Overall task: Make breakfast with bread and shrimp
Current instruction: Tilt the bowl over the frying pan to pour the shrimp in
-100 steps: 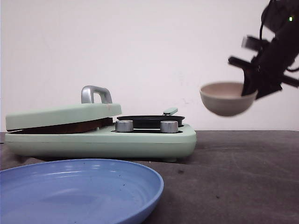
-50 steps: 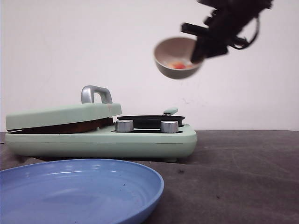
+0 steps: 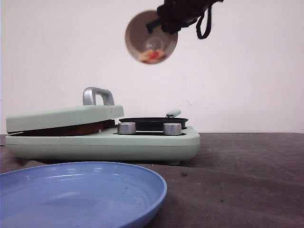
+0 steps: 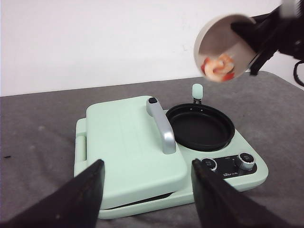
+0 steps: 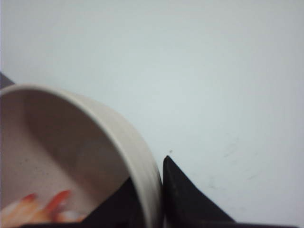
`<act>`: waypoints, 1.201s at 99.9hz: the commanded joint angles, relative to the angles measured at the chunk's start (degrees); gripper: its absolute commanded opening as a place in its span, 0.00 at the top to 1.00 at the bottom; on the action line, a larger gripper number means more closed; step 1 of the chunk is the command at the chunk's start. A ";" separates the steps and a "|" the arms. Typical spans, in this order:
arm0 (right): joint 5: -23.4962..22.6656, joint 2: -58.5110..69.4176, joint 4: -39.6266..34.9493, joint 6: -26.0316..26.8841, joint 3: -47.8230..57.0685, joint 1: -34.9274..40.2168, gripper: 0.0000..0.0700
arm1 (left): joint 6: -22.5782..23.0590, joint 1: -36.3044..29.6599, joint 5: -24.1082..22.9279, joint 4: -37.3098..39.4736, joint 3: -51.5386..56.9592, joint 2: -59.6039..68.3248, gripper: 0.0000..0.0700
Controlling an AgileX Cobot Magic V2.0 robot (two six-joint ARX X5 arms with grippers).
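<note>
A: Where's the shrimp (image 4: 219, 66)?
B: In the one beige bowl (image 3: 151, 37), tipped on its side high above the black pan (image 4: 202, 127), at 12 o'clock from it. The right gripper (image 5: 160, 190) pinches the rim.
A: Surroundings?
B: Dark grey table (image 3: 247, 175), plain white wall (image 3: 61, 52).
A: Changed?
B: The bowl has moved left and tilted further.
A: Counts?
B: One green cooker (image 3: 102, 137), two silver knobs (image 3: 126, 128), one blue plate (image 3: 80, 194). Left gripper (image 4: 147, 194) spread, empty.
</note>
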 commanded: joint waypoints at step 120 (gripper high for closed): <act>20.70 8.28 20.98 -14.43 0.92 1.49 1.00 | 5.01 -0.11 -0.09 0.50 0.28 0.02 0.60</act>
